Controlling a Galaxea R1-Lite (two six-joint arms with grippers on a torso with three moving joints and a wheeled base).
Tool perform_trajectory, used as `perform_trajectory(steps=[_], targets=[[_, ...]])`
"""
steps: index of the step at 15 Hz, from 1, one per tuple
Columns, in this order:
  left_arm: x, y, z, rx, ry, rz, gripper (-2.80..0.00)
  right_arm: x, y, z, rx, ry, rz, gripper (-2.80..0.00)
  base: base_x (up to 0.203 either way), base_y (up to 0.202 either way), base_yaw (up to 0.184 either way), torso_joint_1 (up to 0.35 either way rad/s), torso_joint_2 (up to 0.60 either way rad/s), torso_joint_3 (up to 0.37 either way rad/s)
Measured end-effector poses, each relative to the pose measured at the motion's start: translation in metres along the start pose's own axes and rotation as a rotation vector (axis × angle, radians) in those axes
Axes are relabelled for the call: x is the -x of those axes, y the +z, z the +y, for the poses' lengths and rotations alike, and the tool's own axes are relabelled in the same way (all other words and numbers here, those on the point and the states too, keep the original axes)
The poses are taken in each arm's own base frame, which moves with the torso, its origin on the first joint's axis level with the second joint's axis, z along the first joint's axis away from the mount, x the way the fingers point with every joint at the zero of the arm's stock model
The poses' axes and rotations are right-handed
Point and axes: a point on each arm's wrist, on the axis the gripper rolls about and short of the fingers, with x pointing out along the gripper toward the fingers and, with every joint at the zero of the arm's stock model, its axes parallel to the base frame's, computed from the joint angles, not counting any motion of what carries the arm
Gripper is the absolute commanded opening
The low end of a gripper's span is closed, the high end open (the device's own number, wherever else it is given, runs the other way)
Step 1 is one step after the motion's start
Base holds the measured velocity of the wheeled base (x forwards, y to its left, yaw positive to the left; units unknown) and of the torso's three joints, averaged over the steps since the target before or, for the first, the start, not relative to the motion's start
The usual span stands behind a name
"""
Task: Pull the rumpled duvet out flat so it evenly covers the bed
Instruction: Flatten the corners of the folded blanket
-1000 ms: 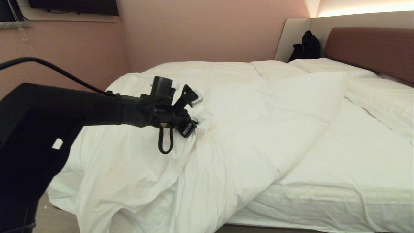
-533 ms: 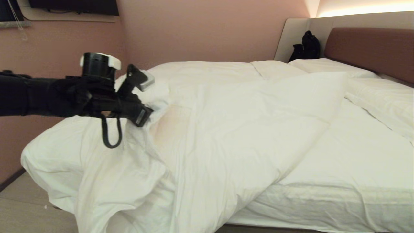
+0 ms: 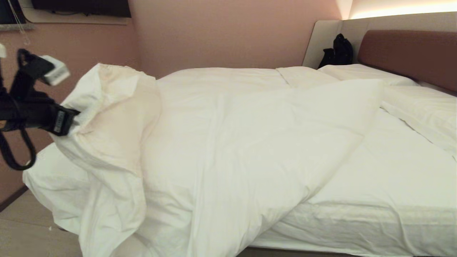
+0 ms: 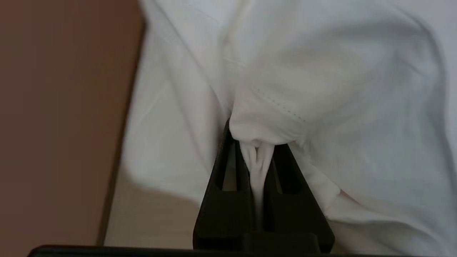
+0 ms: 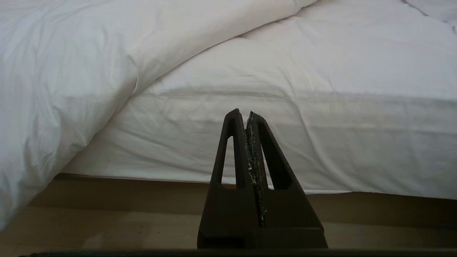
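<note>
From my rig: the duvet heaped on the bed's left end, spilling over its near edge; pillows at right.

No words, numbers or brand marks are showing clearly enough to read in any of the views. A small pale label is sitting on the black body of the left gripper in the head view, but its print is coming through only as a blur.
</note>
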Motion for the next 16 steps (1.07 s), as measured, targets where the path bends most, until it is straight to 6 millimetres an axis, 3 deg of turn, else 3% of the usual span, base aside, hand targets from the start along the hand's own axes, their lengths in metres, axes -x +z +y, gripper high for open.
perform_trajectory(steps=[4, 7, 10, 16], targets=[[0.044, -0.026, 0.052, 0.109, 0.238, 0.048, -2.80, 0.000, 0.000, 0.000, 0.000, -0.001, 0.000, -2.80, 0.000, 0.000, 0.000, 0.000, 0.00, 0.000], [0.062, -0.050, 0.083, 0.169, 0.345, 0.098, -2.80, 0.000, 0.000, 0.000, 0.000, -0.001, 0.000, -2.80, 0.000, 0.000, 0.000, 0.000, 0.00, 0.000], [0.066, -0.077, 0.108, 0.223, 0.399, 0.155, -2.80, 0.000, 0.000, 0.000, 0.000, 0.000, 0.000, -2.80, 0.000, 0.000, 0.000, 0.000, 0.00, 0.000], [0.053, -0.121, 0.151, 0.267, 0.512, 0.206, -2.80, 0.000, 0.000, 0.000, 0.000, -0.001, 0.000, -2.80, 0.000, 0.000, 0.000, 0.000, 0.00, 0.000]])
